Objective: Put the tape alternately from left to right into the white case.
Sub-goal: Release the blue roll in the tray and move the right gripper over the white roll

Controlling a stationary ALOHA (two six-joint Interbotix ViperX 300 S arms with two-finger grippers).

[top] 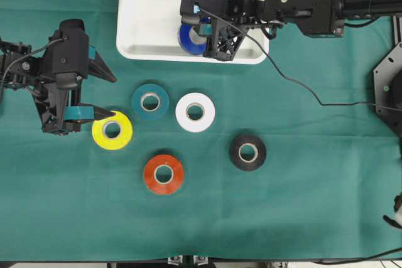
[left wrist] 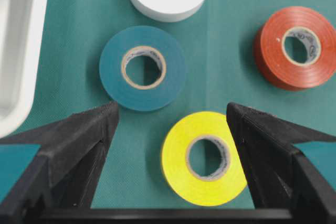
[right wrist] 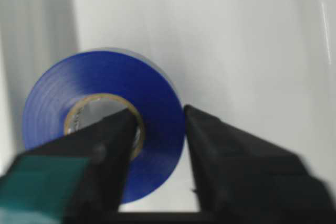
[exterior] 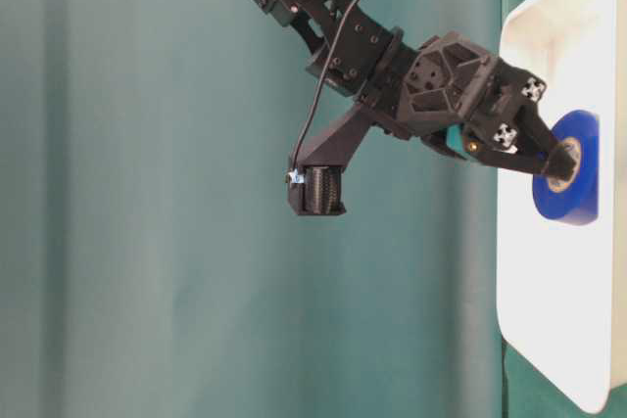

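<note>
Blue tape (right wrist: 105, 114) between right claw (right wrist: 157, 129) tips

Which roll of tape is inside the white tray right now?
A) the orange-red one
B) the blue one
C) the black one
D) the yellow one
B: the blue roll lies in the white tray under the right gripper, while the yellow, black and orange-red rolls lie on the green cloth outside it.

The worktop (top: 301, 218) is covered by a dark green cloth (top: 63, 205). A thin black cable (top: 295, 86) is seen trailing across it towards the right edge, where black metal framing (top: 386, 86) stands.
</note>
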